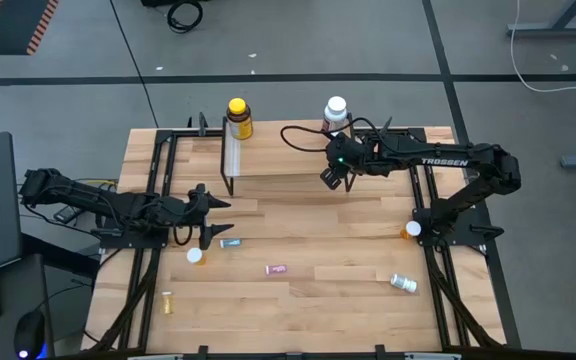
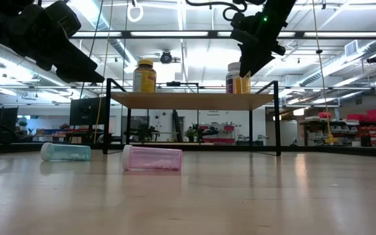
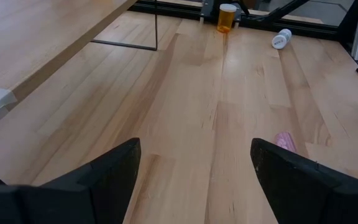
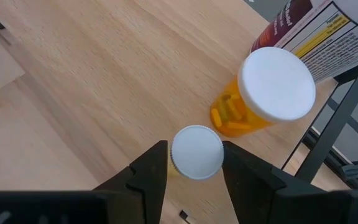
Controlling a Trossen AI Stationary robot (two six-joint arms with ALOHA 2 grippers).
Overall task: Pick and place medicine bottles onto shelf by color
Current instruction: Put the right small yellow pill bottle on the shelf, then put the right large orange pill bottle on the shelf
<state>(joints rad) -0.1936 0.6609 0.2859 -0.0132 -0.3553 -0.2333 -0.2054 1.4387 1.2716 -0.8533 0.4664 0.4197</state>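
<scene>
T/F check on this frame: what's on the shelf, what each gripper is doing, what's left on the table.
1. The right gripper holds a white-capped vial over the shelf. True.
2. The left gripper grips a bottle. False: open, holding nothing.
3. The big yellow bottle stands on the shelf. True.
4. The pink vial stands upright. False: it lies on its side on the table.

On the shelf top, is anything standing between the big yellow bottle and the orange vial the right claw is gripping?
Yes. In the low view the big white-capped bottle stands between the big yellow bottle and the orange vial in the right claw.
</scene>
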